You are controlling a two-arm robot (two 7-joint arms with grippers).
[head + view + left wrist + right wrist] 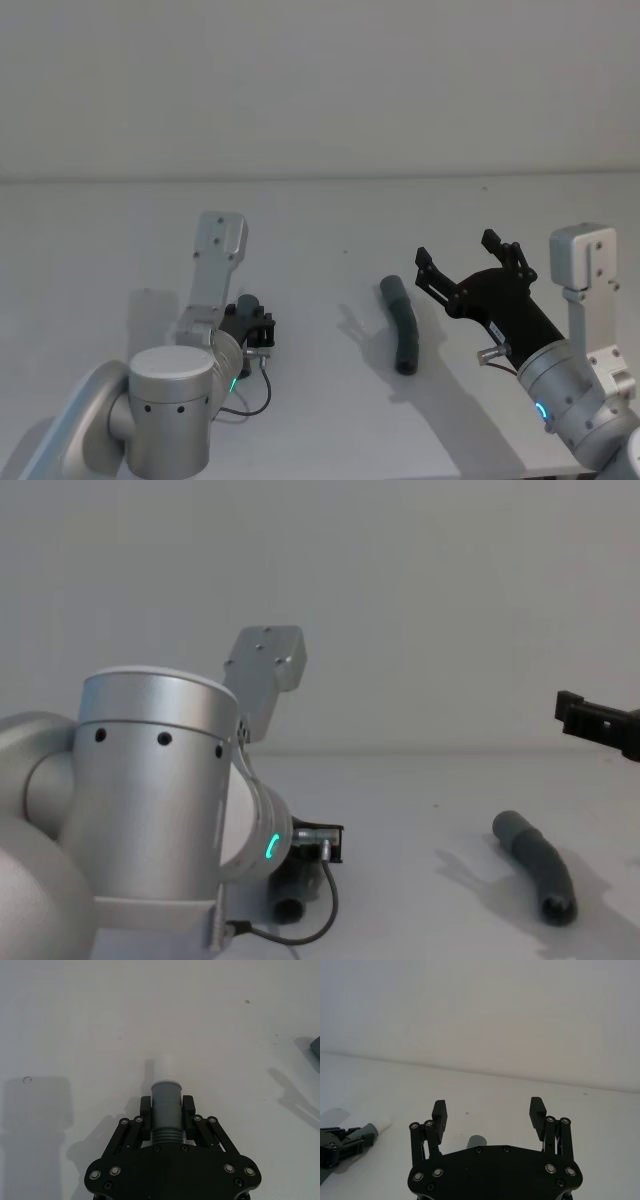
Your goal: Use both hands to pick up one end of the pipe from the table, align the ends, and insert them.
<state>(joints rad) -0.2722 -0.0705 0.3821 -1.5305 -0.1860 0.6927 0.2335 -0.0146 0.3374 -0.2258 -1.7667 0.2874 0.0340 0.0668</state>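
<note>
the left gripper (166, 1110) pinches the white-tipped hose piece (166, 1097) near the table's (330, 420) front left, its white tip (165, 1067) pointing clear of the fingers. the right gripper (460, 252), fingers spread wide, hovers just right of the second hose piece (402, 322), which lies right of centre towards the front edge. a sound pickup likely means lowering astride the ribbed body, leaving the mating end free for alignment.
</note>
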